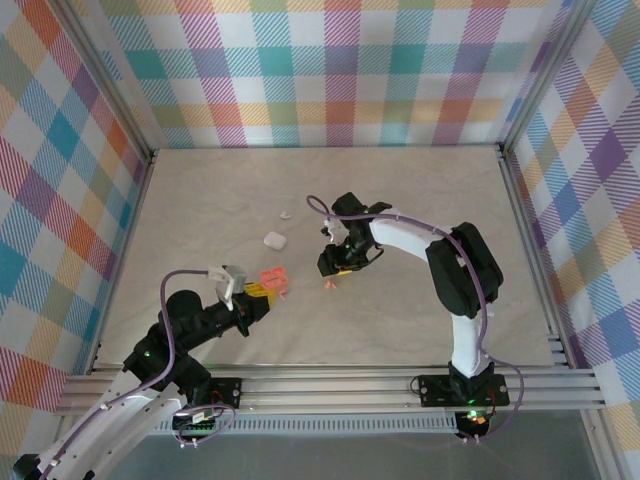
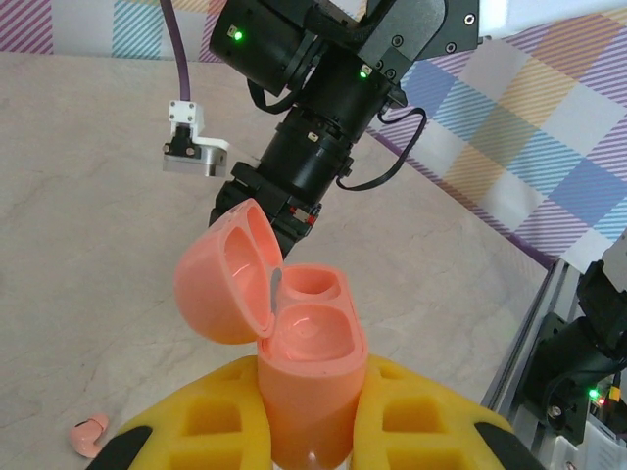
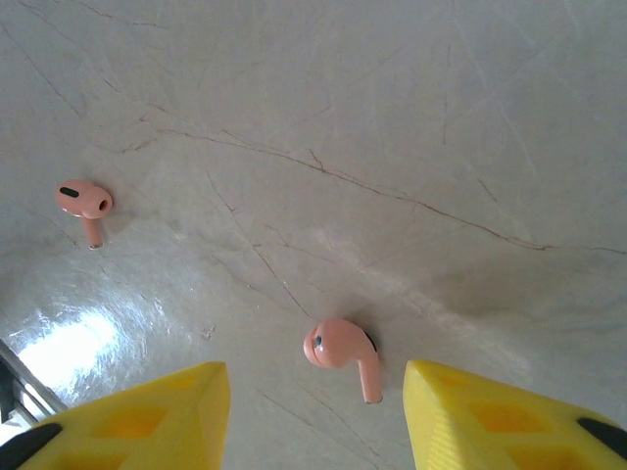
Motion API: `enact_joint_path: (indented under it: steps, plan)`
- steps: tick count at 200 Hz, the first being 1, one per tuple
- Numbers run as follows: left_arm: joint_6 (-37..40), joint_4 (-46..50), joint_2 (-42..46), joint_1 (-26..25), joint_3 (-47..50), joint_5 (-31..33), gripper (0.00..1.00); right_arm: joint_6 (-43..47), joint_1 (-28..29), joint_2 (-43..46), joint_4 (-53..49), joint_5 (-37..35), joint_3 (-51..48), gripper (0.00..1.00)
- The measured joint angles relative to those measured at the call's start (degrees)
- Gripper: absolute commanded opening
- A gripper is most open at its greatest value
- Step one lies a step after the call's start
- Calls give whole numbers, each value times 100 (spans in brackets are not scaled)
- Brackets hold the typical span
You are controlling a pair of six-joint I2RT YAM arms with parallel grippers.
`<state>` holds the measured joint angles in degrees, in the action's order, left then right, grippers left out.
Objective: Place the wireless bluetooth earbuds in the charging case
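yellow-fingered left gripper point(image 2: 309, 416) pinches salmon-pink plastic pebble case point(image 2: 312, 343), lid open, to present its wells; right gripper point(image 3: 313, 416), half open and empty, straddles salmon-pink plastic earbud point(image 3: 338, 351) for pickup.

Pale marbled tabletop point(image 1: 400, 180) — plaid walls point(image 1: 330, 70), perhaps cloth, around it, metal rails point(image 1: 330, 385) nearest.

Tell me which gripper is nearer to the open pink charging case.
Left. The left gripper is clamped on the pink charging case, holding it with its lid open. The right gripper is apart from it, off to its right, hovering open above a pink earbud.
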<state>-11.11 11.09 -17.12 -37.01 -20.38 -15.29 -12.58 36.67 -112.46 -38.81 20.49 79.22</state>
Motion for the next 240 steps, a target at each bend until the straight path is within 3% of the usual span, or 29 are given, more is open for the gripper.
enact_joint_path:
  steps: [170, 240]
  plan:
    - [0, 94, -28, 0, -2, -2, 0, -160, 4, -164, 170, 428, -321, 50]
    - [46, 87, -461, 0, -79, -4, 0, -321, 24, -153, 251, 431, -466, 50]
